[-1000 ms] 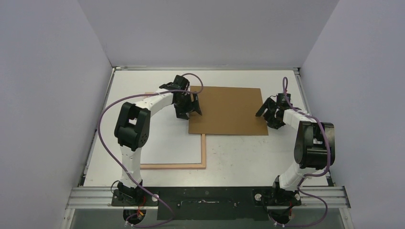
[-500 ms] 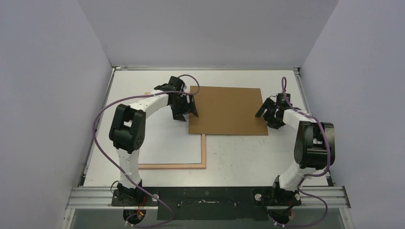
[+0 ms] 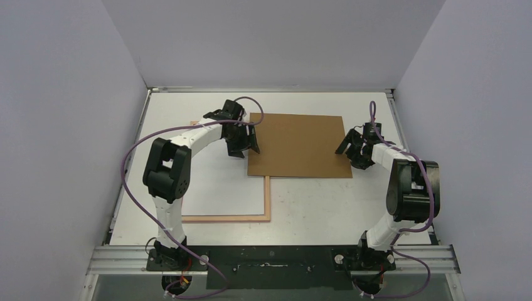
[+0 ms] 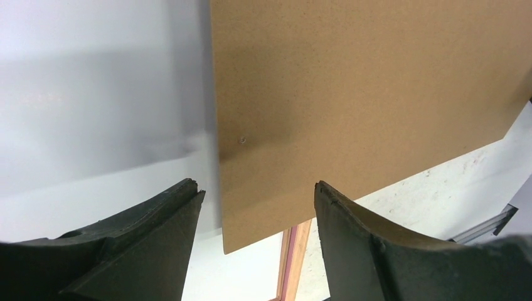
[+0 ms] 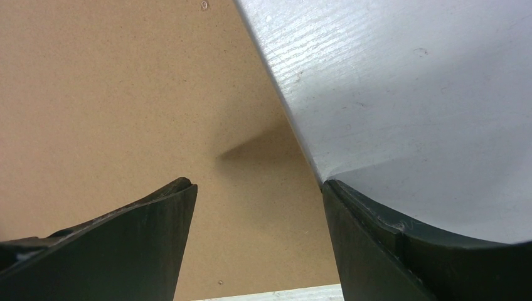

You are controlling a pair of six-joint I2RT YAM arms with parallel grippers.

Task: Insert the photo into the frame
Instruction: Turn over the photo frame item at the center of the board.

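Brown backing board (image 3: 300,145) lying flat mid-table, white tabletop (image 3: 326,207) showing on all sides but its left, plain grey walls (image 3: 63,125) closing us in.

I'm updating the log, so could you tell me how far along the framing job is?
Done: the frame lies back-up with a white sheet inside, probably the photo face-down. In hand: the left gripper and right gripper, both open, straddle side edges of the backing board. Left: likely seating that board.

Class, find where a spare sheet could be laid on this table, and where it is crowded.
Free: bare table nearer than the board, right of the frame; the strip between board and back wall. Crowded: the board's left edge, where left hand and frame meet.
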